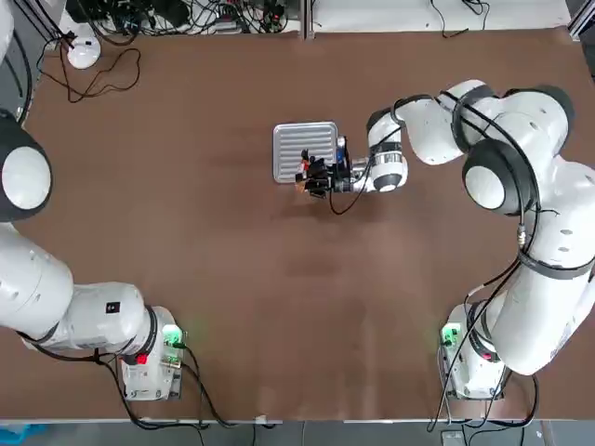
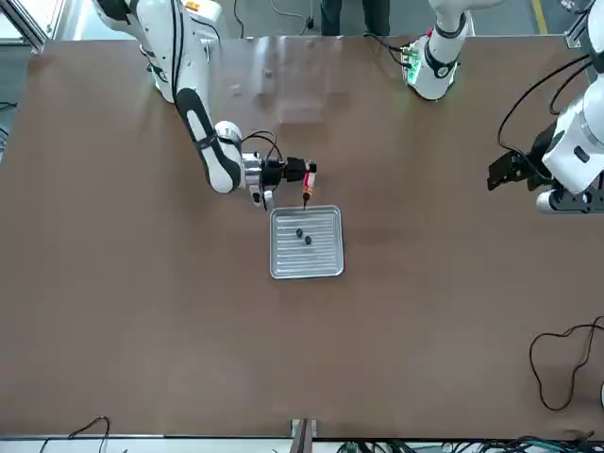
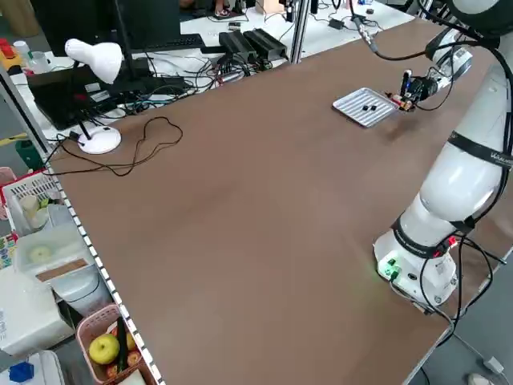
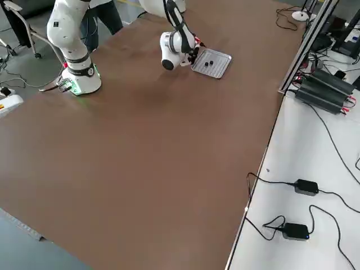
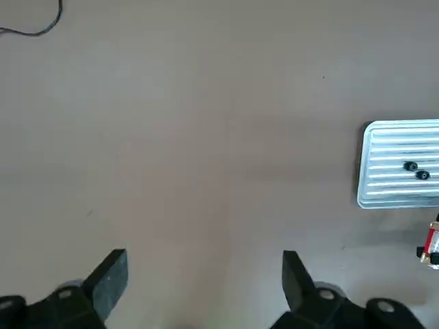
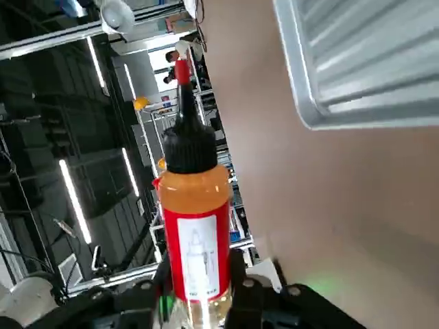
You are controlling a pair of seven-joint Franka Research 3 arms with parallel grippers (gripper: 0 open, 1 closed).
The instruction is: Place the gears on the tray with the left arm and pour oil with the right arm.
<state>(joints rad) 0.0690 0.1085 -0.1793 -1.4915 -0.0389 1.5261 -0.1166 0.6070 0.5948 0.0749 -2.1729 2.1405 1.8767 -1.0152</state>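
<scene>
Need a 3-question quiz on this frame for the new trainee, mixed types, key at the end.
1. True or false: the left gripper is holding one of the gears.
2. Multiple choice: what does the right gripper hold? A) the tray B) the oil bottle C) a cable
3. Fill in the blank: the number of gears lying on the tray is ____.

Key: 1 false; 2 B; 3 two
</scene>
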